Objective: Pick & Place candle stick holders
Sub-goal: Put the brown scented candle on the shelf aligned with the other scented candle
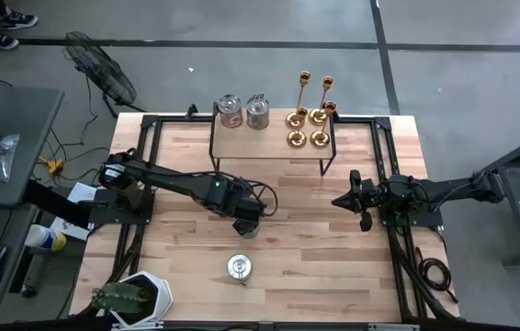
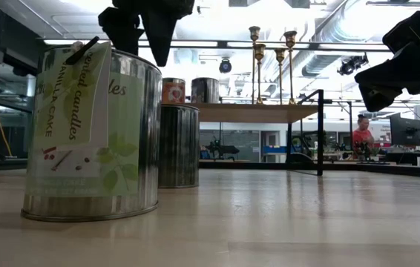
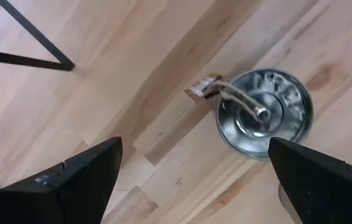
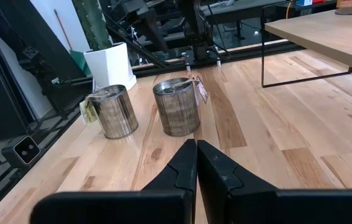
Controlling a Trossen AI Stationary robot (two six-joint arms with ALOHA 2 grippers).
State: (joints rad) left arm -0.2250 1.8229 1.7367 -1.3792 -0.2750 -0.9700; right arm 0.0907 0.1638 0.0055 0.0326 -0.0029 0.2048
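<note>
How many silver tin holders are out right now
4. Two silver tins stand on the raised shelf beside the gold candlesticks; one sits near the table's front; one under the left gripper.

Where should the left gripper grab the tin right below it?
Probably straight down from above, one finger each side of the round wall. The tin stands upright, the open left gripper hangs over it, and its tag sticks out one side, so avoid closing there.
</note>
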